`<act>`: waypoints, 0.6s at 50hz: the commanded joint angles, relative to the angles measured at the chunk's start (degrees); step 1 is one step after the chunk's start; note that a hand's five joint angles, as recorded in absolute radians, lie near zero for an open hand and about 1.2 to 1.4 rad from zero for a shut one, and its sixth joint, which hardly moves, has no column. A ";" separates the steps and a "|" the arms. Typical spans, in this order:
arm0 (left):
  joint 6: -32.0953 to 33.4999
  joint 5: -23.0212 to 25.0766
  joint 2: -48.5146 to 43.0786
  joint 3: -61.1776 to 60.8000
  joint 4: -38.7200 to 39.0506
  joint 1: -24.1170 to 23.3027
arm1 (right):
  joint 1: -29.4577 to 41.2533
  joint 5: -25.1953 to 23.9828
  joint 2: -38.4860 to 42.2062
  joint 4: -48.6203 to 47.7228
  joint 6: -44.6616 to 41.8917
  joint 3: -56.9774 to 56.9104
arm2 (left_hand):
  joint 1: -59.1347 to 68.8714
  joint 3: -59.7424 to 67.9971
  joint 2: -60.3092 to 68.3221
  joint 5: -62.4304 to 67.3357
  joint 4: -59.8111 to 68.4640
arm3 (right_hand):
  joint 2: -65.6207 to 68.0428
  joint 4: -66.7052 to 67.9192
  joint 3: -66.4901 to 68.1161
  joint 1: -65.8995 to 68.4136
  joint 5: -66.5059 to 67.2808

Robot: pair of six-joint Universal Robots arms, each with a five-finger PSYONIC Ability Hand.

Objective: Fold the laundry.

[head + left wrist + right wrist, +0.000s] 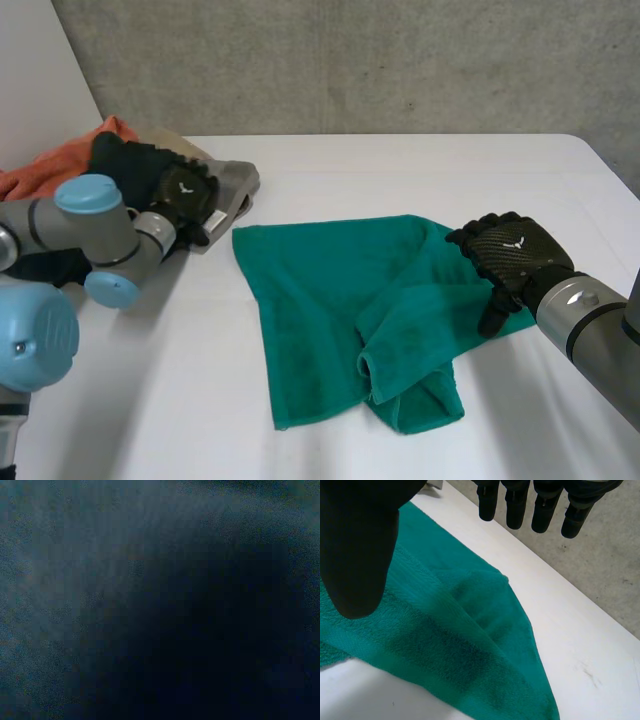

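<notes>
Left of green towel (330, 300): clothes pile (120, 155), left hand (186, 195) on it.

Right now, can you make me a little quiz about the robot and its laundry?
1. True or false: the green towel lies spread out flat on the white table.
2. Where does the left hand rest? A: on the pile of laundry. B: on the green towel. C: on the bare table.
3. Is the right hand holding the towel?

Key: 1 false, the part near the right hand is bunched and folded over. 2 A. 3 no, it is over the towel's edge with straight fingers and nothing between them and the thumb.
</notes>
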 commanded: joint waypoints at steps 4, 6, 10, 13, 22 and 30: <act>2.35 -7.03 -0.31 3.90 0.66 4.95 | 0.00 -0.08 0.57 -0.47 0.00 -0.01 | -0.03 -0.24 -0.03 -0.65 0.34 | -2.14 -1.93 -2.04 -3.66 -2.51; 2.53 -8.17 -0.22 4.17 0.66 5.39 | 0.00 -0.08 0.84 -0.47 0.00 -0.01 | 0.14 -0.07 0.14 -0.48 0.51 | -2.14 -1.93 -2.04 -3.66 -2.51; 3.75 -10.28 0.57 3.82 0.66 5.65 | 0.00 -0.08 1.01 -0.47 0.00 -0.01 | 0.14 -0.07 0.14 -0.48 0.51 | -2.14 -1.93 -2.04 -3.66 -2.51; 3.41 -10.72 1.44 2.94 0.58 5.65 | 0.00 -0.17 1.01 -0.47 0.00 -0.01 | 0.14 -0.07 0.14 -0.48 0.51 | -2.14 -1.93 -2.04 -3.66 -2.51; 1.73 -12.65 7.34 -2.25 6.20 5.83 | 0.00 -0.17 1.10 -0.47 0.00 -0.01 | 0.81 0.60 0.81 0.19 1.18 | -2.14 -1.93 -2.04 -3.66 -2.51; 2.44 -14.94 7.25 -2.95 6.99 8.55 | 0.00 -0.26 1.10 -0.39 0.00 -0.01 | 0.81 0.60 0.81 0.19 1.18 | -2.14 -1.93 -2.04 -3.66 -2.51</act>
